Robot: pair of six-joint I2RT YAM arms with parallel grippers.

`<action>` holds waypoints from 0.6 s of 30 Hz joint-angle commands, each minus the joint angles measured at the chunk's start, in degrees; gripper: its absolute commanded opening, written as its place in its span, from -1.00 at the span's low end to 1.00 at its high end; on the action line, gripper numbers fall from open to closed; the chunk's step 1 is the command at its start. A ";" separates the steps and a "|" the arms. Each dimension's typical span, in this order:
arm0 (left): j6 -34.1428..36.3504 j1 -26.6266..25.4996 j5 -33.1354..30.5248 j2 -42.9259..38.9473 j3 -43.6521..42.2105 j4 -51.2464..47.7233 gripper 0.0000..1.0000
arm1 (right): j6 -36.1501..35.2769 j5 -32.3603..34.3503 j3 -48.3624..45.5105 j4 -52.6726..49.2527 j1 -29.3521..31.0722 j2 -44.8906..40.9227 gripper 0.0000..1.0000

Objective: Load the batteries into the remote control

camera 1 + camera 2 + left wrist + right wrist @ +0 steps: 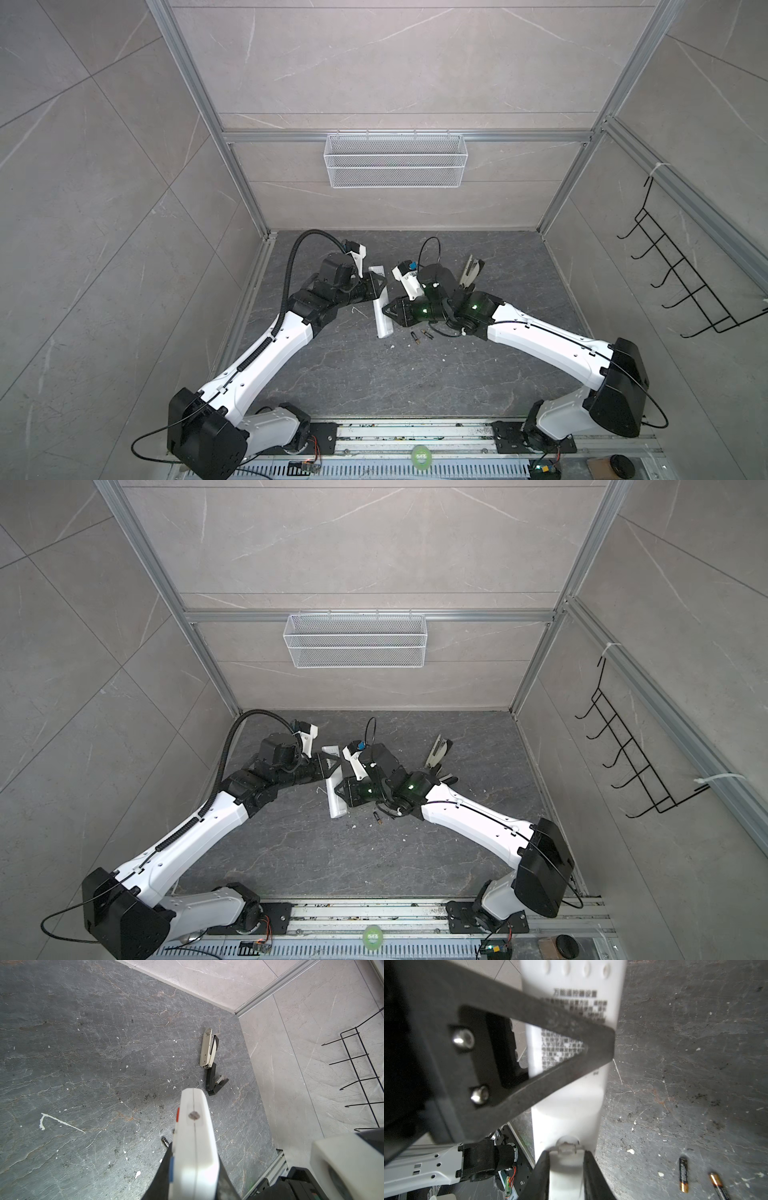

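Left fingers (pixel 600 1043) clamped across the remote control (pixel 381 320), printed back showing. Right fingers (pixel 591 1178) flank its end; grip cannot be told. Batteries (pixel 683 1175) lie near on the desk (pixel 415 382).

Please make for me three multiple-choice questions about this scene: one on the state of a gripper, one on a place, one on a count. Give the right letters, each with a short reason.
1. The left gripper is: A open; B shut on the remote control; C shut on nothing.
2. The batteries lie: A inside the remote control; B in the left gripper; C loose on the dark table.
3. Batteries in sight: A two; B one; C four.

Answers:
1 B, the left wrist view shows the remote control clamped in it.
2 C, they lie bare on the table, beside the remote control.
3 A, the right wrist view shows two.
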 commanded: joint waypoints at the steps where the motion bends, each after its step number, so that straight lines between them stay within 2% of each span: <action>1: -0.44 -0.52 2.34 -2.10 0.71 4.63 -1.00 | -1.12 -1.21 -0.51 1.05 0.27 -1.19 -0.49; 14: -0.50 -0.44 1.86 -2.32 0.51 4.38 -1.00 | -2.41 -0.49 -0.86 1.24 0.32 -3.21 -0.50; 18: -0.13 -0.40 2.15 -2.40 0.67 4.09 -1.00 | -3.30 0.86 -0.47 -0.73 0.41 -4.00 -0.41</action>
